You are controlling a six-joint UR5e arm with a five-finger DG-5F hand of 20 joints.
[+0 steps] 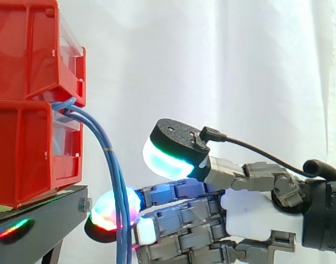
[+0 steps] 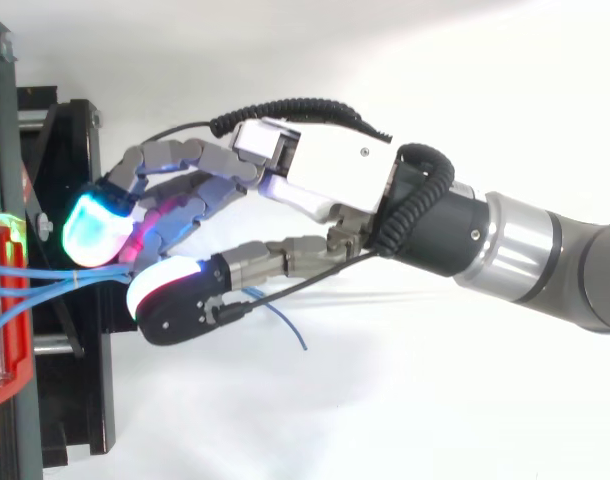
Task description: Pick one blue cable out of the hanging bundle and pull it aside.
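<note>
A bundle of thin blue cables (image 1: pixel 110 159) comes out between the two stacked red bins (image 1: pixel 30 55) and hangs down past the edge of the black stand (image 1: pixel 41 212). My hand (image 1: pixel 256 212) reaches in from the right with bent fingers. One glowing fingertip (image 1: pixel 108 212) lies just behind the hanging strands, at their level. The thumb pad (image 1: pixel 168 151) stands raised, above and to the right of the cables, apart from them. From above, the cables (image 2: pixel 55 283) run from the bin into the gap between the cyan fingertip (image 2: pixel 93 227) and the thumb (image 2: pixel 175 300). A loose blue end (image 2: pixel 288 328) shows under the thumb.
The red bin's rim (image 2: pixel 5 360) and the black stand (image 2: pixel 75 400) sit close to the left of the fingertips. A white curtain (image 1: pixel 212 66) hangs behind. Free room lies to the right of the bundle and below the hand in the top view.
</note>
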